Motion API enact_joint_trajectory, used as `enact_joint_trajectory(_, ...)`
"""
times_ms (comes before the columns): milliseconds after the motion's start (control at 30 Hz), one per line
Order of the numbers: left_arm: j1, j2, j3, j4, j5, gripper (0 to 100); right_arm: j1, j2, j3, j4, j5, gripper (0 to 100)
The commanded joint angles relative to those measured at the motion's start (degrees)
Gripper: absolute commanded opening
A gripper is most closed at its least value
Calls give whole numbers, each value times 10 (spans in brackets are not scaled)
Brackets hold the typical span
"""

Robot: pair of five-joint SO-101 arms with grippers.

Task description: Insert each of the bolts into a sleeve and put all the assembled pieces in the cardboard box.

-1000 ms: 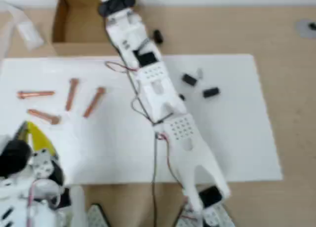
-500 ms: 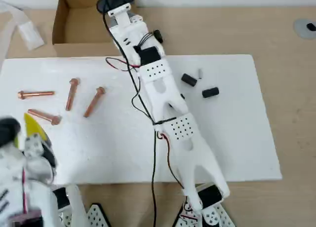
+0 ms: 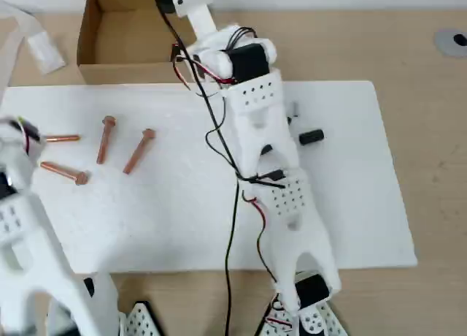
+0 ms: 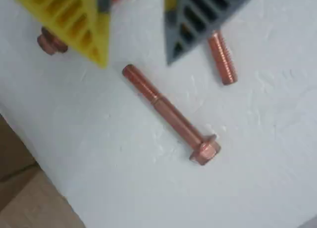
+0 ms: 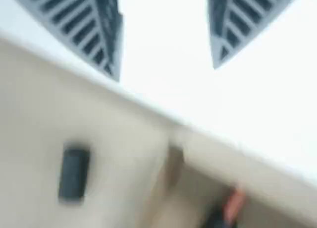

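Several copper bolts lie on the left of the white mat: one, one and one among them. My left gripper hangs open just above them, its yellow and grey fingers either side of the threaded end of a bolt. A black sleeve lies right of the right arm. That arm stretches to the cardboard box. The right gripper is open and empty over the box's edge. Beyond it lies a black sleeve.
A blurred orange and dark thing lies past the cardboard edge. A clear plastic bag sits left of the box. A grey disc is at the far right. The left arm stands over the mat's left edge.
The left arm rose from the front left corner and moved back over the bolts. The right arm's elbow shifted right, covering sleeves, and its gripper swung farther back by the box.
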Motion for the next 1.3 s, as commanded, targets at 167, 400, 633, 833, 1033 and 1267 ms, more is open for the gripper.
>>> enact_joint_trajectory(167, -8, 287, -175, -15, 188, 88, 44, -64, -28, 62, 57, 152)
enact_joint_trajectory(400, 1, 465, -287, 31, 264, 89, 49, -65, 13, 63, 56, 152)
enact_joint_trajectory(633, -3, 583, -405, 98, 292, 89, 48, -65, 60, 63, 56, 152)
enact_joint_trajectory(833, -3, 668, -479, 98, 293, 89, 49, -65, 58, 63, 56, 152)
enact_joint_trajectory(1033, -2, 729, -540, 98, 290, 86, 49, -65, 61, 63, 56, 152)
enact_joint_trajectory(1267, 2, 764, -593, 127, 242, 65, 51, -65, 62, 63, 56, 152)
